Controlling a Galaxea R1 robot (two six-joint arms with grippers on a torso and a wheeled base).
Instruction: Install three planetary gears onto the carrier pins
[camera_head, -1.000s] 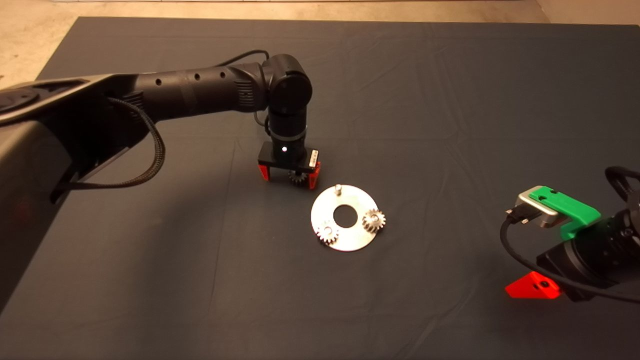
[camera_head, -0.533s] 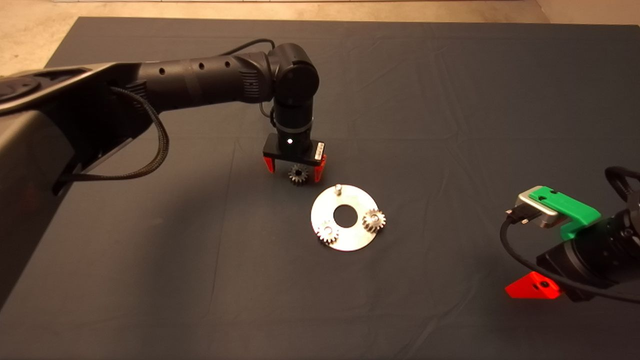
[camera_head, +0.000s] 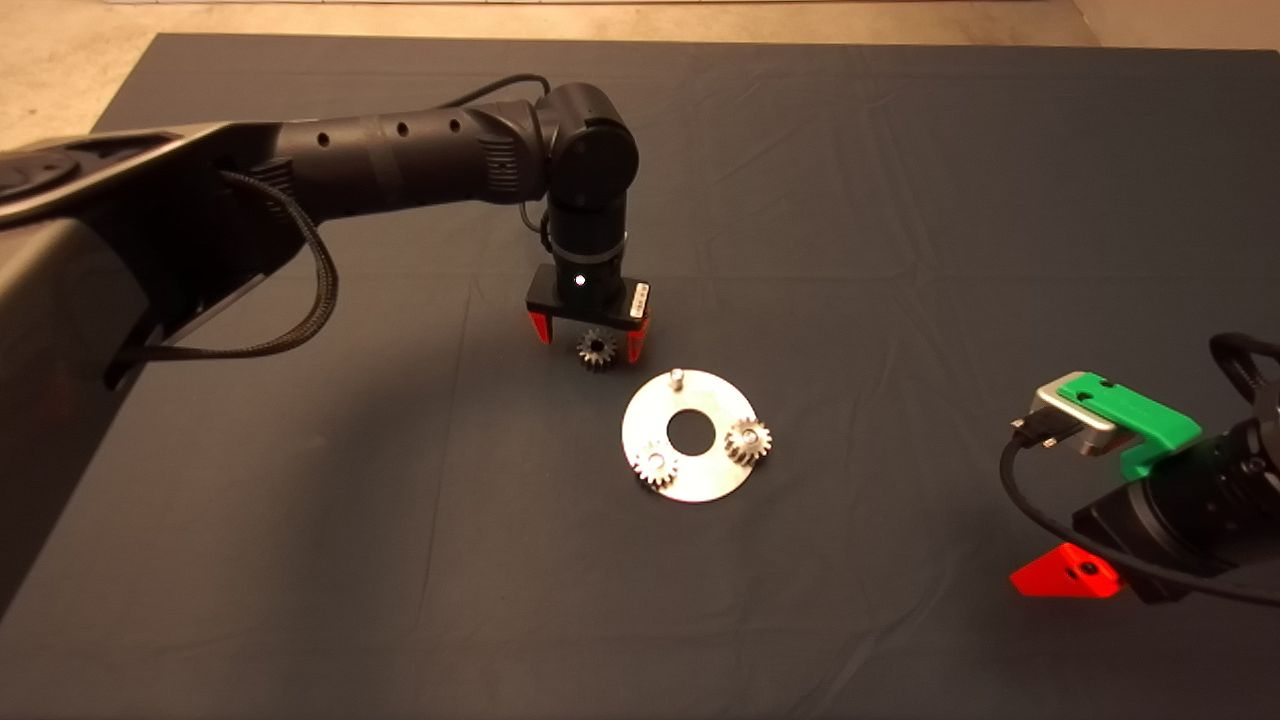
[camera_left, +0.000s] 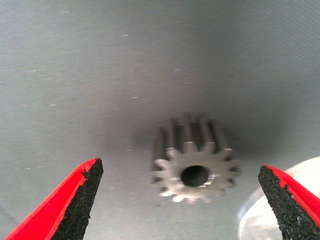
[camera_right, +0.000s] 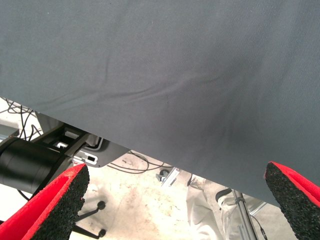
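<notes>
A shiny round disc (camera_head: 690, 475) with a central hole lies on the dark mat. Two planetary gears sit on its carrier pins, one at the near left (camera_head: 656, 466) and one at the right (camera_head: 748, 441). The far pin (camera_head: 676, 378) stands bare. A third gear (camera_head: 597, 350) (camera_left: 194, 166) lies flat on the mat just left of the disc's far edge. My left gripper (camera_head: 591, 338) (camera_left: 180, 200) hangs over it, open, with a finger on either side and neither pad touching it. My right gripper (camera_head: 1066, 577) waits at the lower right, open and holding nothing.
In the left wrist view the disc's edge (camera_left: 280, 200) shows beside one finger. The right wrist view looks past the mat's edge to the floor, with cables and a stand there.
The left gripper has risen and shifted slightly right and away, uncovering the loose gear on the mat. Since half a second ago it has stayed still. The right arm has not moved.
</notes>
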